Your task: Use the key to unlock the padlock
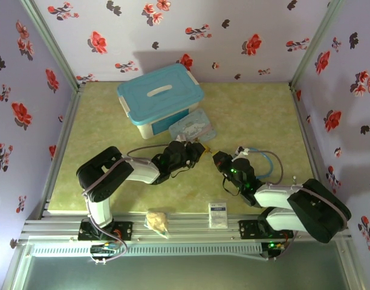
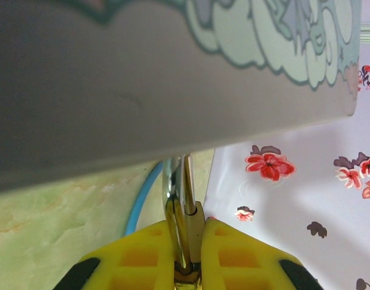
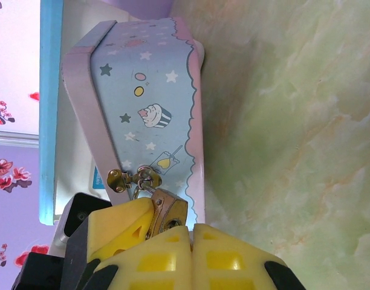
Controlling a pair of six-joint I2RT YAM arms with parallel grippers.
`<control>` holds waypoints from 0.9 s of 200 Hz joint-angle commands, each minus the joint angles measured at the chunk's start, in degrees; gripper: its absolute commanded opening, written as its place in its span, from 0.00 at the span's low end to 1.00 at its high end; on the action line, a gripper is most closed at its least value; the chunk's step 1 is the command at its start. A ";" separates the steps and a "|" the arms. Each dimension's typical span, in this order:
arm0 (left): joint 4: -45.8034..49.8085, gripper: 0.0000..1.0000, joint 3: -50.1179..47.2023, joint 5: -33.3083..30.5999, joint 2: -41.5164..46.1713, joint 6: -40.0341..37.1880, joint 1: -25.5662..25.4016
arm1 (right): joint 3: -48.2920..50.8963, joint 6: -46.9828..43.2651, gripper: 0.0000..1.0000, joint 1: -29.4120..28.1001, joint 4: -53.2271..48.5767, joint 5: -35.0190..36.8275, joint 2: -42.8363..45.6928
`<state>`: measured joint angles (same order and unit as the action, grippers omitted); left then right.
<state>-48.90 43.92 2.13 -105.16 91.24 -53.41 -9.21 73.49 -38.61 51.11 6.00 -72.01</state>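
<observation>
Tin (image 3: pixel 142 103) is your ref. L gripper (image 2: pixel 186 241) at tin's hasp (image 3: pixel 118 179), clamped on padlock (image 3: pixel 168 209) body. R gripper (image 3: pixel 191 237) just beside padlock, pinched shut; key hidden, can't tell if held. Padlock: tiny, brass, thin silver shackle thru hasp. Prob rigid, light, slick, swingy, so you'd hold the body flats. Key: hold by bow.

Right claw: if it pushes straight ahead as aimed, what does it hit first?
The padlock, right at the right claw's tips and pinched by the left claw. The tin lies behind it. Whether claw and padlock already touch is unclear.
</observation>
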 commanded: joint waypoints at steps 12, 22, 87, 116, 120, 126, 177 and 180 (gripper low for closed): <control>-5.40 0.00 0.38 2.33 1.34 0.41 -1.04 | -1.45 0.10 0.00 1.61 5.26 -4.27 -3.13; -5.42 0.00 0.33 2.62 1.60 0.38 -1.08 | -1.79 0.65 0.00 3.39 7.33 -7.45 -4.85; -1.62 0.00 0.80 4.25 2.42 -2.07 -1.18 | -4.20 -1.97 0.00 9.08 0.56 -19.62 -3.21; 1.31 0.00 2.62 5.36 2.49 -4.02 -1.00 | -4.20 3.17 0.00 9.08 1.63 -21.26 -4.63; 2.33 0.00 3.20 5.57 2.69 -4.65 -1.00 | -4.07 4.27 0.00 9.00 2.88 -21.51 -5.09; 3.81 0.00 4.00 5.92 3.01 -5.64 -1.00 | -3.85 6.03 0.00 8.83 4.85 -21.60 -6.00; 11.36 0.00 8.67 8.25 4.36 -10.09 -0.92 | -5.90 4.01 0.00 4.59 6.07 -16.41 -5.86; 11.52 0.00 8.80 8.55 4.28 -9.99 -0.79 | -6.11 3.30 0.00 4.44 5.12 -16.11 -5.41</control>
<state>-35.79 48.47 2.15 -104.03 84.33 -52.73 -11.33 79.96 -30.94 54.43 -9.39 -79.88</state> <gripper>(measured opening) 0.118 0.065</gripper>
